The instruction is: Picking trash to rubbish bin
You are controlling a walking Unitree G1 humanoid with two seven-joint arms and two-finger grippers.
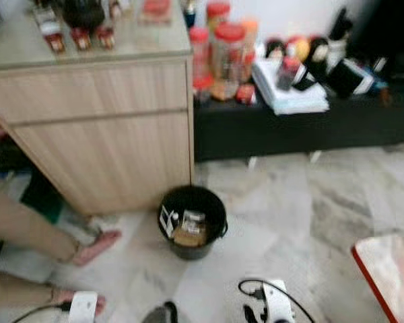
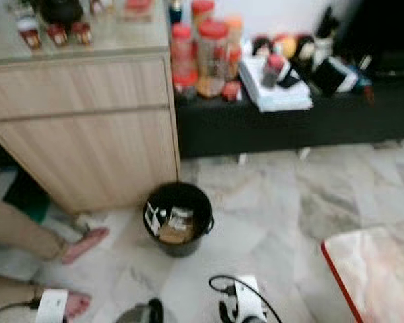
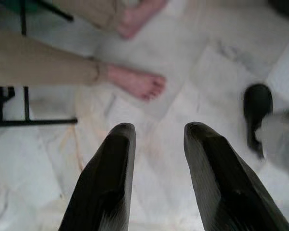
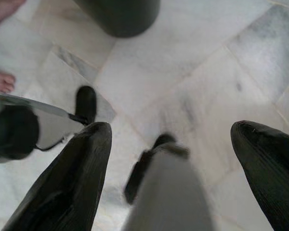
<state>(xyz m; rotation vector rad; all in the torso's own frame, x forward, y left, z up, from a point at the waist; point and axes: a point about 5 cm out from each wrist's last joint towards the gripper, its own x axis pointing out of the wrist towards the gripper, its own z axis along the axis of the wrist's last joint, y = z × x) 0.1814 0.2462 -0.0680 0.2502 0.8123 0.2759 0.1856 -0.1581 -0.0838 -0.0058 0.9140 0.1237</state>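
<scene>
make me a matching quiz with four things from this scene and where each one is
Things:
1. black round plastic rubbish bin
2. red-lidded clear jars
3. light wooden cabinet
4. person's bare feet

Places:
A. on the low black shelf
B. on the floor at the robot's left
C. on the marble floor, by the cabinet's corner
D. left of the black shelf

Pairs: 1-C, 2-A, 3-D, 4-B

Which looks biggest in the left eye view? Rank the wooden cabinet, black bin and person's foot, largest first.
1. Wooden cabinet
2. Black bin
3. Person's foot.
</scene>
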